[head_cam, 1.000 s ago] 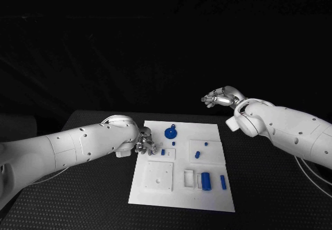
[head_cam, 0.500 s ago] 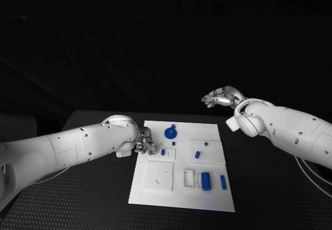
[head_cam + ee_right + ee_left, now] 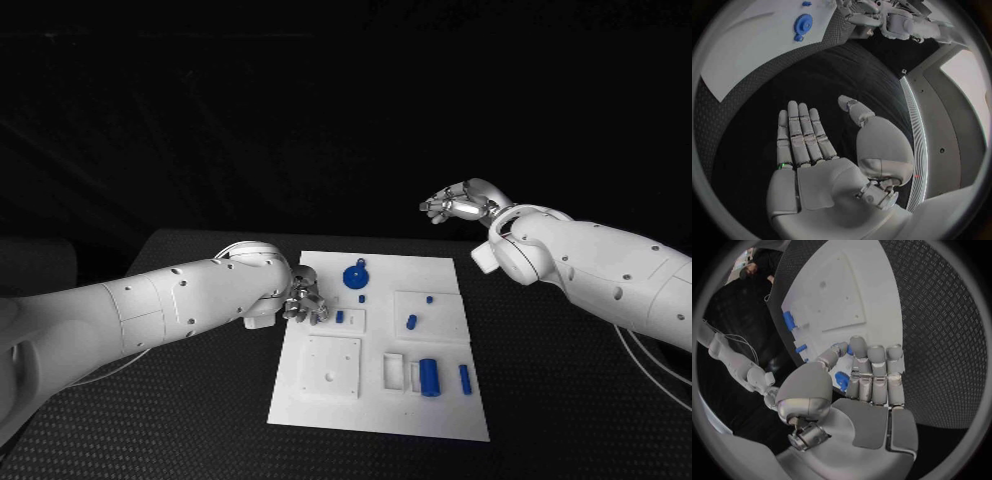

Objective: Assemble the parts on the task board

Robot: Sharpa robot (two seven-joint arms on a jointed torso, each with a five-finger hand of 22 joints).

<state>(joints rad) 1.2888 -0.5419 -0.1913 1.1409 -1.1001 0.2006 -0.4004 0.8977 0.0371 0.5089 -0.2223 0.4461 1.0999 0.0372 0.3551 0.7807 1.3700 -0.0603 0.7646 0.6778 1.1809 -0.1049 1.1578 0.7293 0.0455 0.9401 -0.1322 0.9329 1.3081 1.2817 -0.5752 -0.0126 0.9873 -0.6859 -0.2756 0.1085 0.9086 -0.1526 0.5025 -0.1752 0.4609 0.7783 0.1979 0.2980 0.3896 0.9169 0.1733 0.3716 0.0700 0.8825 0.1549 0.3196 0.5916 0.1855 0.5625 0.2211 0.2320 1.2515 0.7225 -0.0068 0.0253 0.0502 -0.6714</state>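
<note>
**Left hand at the board's edge, right hand raised**

The task board (image 3: 382, 345) lies mid-table. The left hand (image 3: 302, 301) sits at its ten o'clock edge, fingers together and curled, thumb bent in — a small blue part (image 3: 841, 380) beside them; whether it is held, I cannot tell. The right hand (image 3: 463, 204) hovers beyond the board at one o'clock — fingers slightly curled and close together, holding nothing.

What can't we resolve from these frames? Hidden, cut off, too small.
- Left hand, head view: its back partly hides the fingertips; any contact with the task board is unclear.
- Small blue part, left wrist view: fingers cover most of it; held or not, cannot tell.
- Blue round part, right wrist view: too small for detail.
</note>
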